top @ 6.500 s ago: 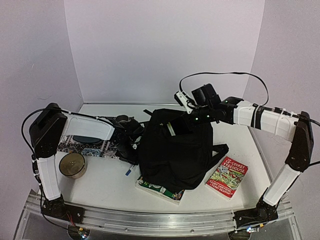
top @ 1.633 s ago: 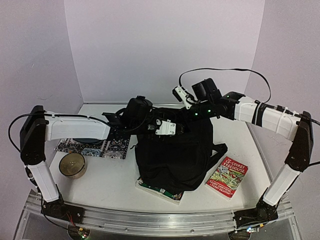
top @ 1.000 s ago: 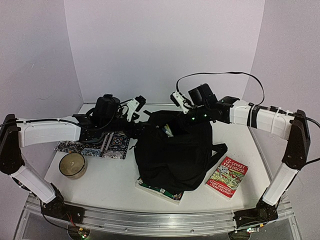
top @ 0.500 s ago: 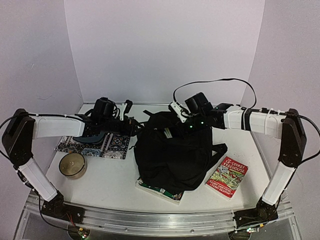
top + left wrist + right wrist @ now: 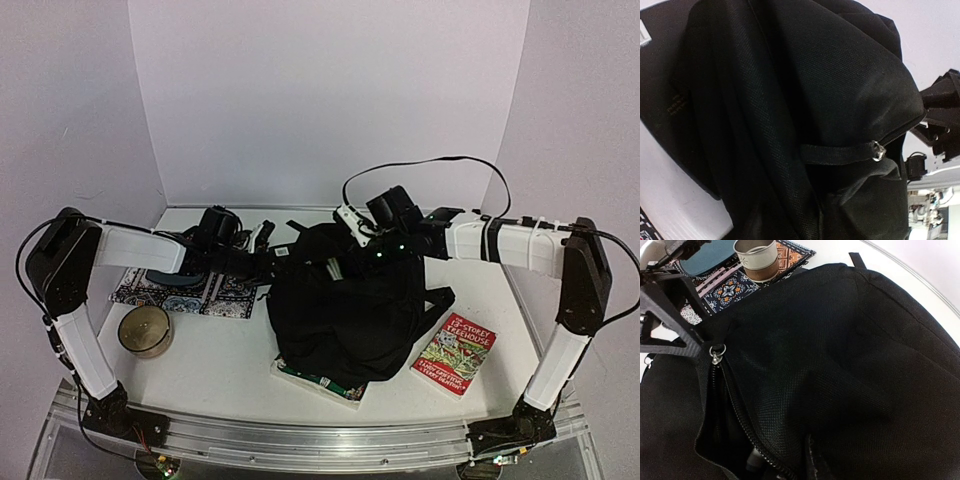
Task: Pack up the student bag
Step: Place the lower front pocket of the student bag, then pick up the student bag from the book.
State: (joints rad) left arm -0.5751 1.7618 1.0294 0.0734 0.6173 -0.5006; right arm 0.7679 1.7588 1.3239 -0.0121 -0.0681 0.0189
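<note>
Your bag point(image 5: 345, 310) sits mid-frame in the top view, slumped on the worktop point(image 5: 210, 365), its lower edge over a green book point(image 5: 320, 381). It has not shifted.

Half a second ago your left claw point(image 5: 277, 257) was already at the bag's upper-left edge. Now it is still there. In the right wrist view its fingers point(image 5: 667, 347) converge at the left of the frame on the fabric beside the zipper pull point(image 5: 715, 354), touching it. I cannot tell whether they are clenched on that fabric or only resting against it. The left wrist view is filled with black cloth.

Your right claw point(image 5: 350, 260) stays at the bag's top, upper centre of the top view, barely moved. Its tips are hidden by the fabric, so I cannot tell whether it is grasping or released.

Below the pull the zipper gapes open, at the lower left of the right wrist view.

The red book point(image 5: 455, 355) at lower right and the tin point(image 5: 145, 330) at lower left lie where they did.
</note>
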